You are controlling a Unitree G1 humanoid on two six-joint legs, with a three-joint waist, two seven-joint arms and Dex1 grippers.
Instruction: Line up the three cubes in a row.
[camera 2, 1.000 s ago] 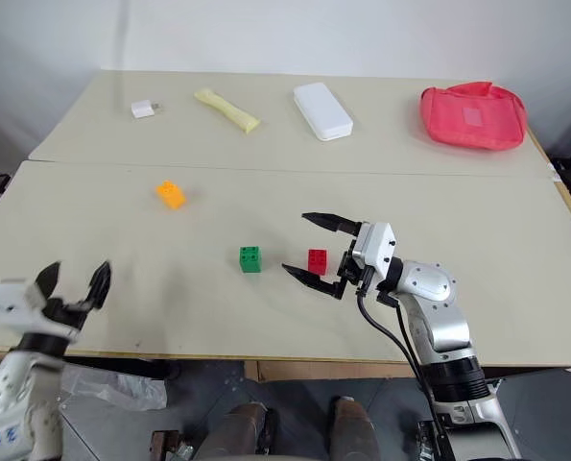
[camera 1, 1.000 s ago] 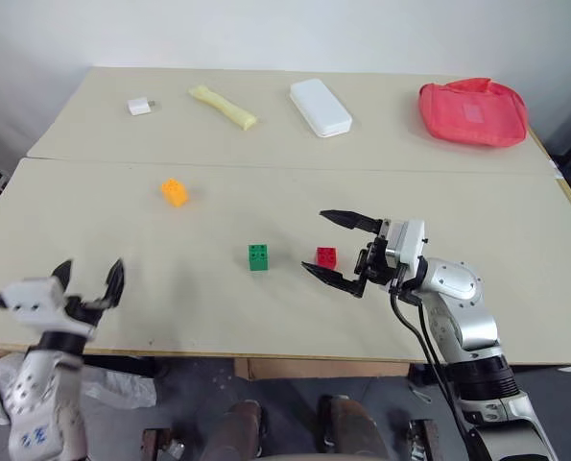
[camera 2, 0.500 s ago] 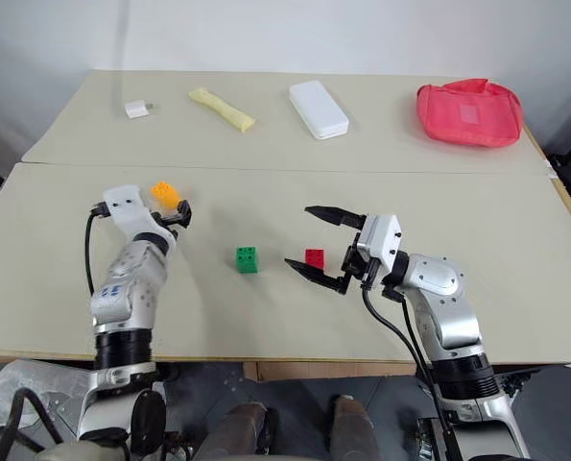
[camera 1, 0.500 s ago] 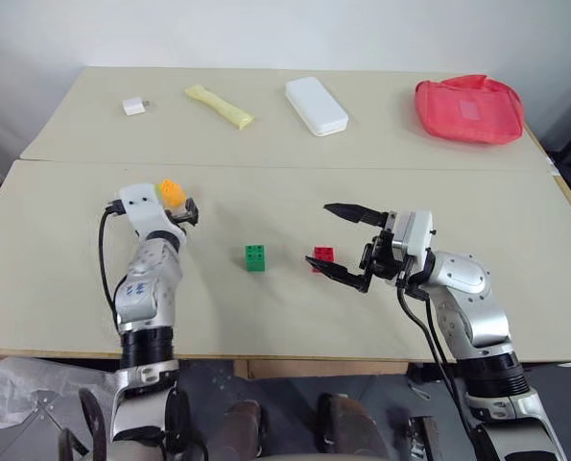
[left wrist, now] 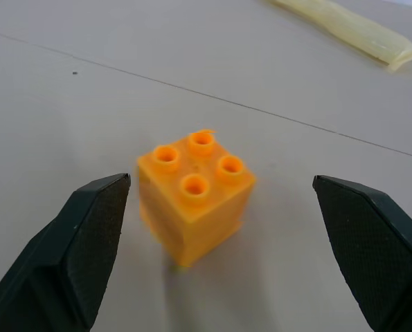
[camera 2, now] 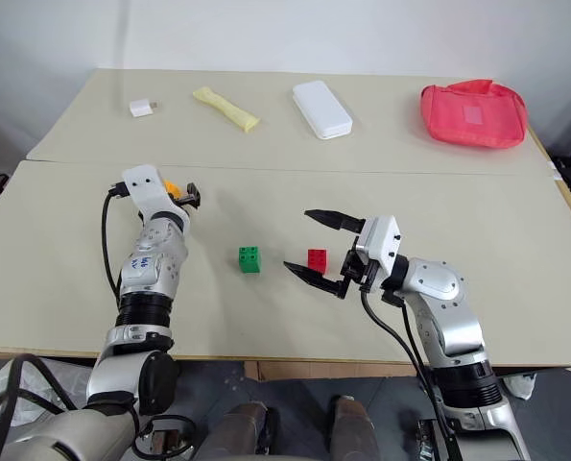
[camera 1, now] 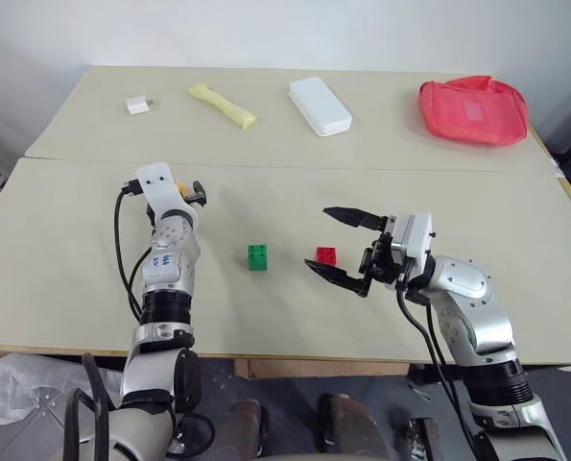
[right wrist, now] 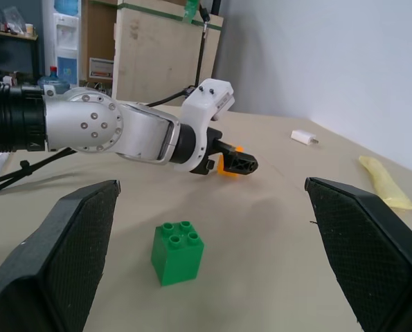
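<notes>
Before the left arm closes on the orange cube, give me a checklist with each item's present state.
1. Left end effector open: ok, both fingers stand apart.
2. Orange cube between its fingers: ok, it sits in the gap, touching neither finger.
3. Orange cube upright on the table: ok, studs face up.
4. Nothing else crowding that grasp: ok, the yellow piece lies well beyond.
5. Right end effector clear of the left arm: ok, it hangs open above the red cube, apart from it.
6. Row started: not ok, the green cube and red cube lie near each other, but the orange one lies far off.
</notes>
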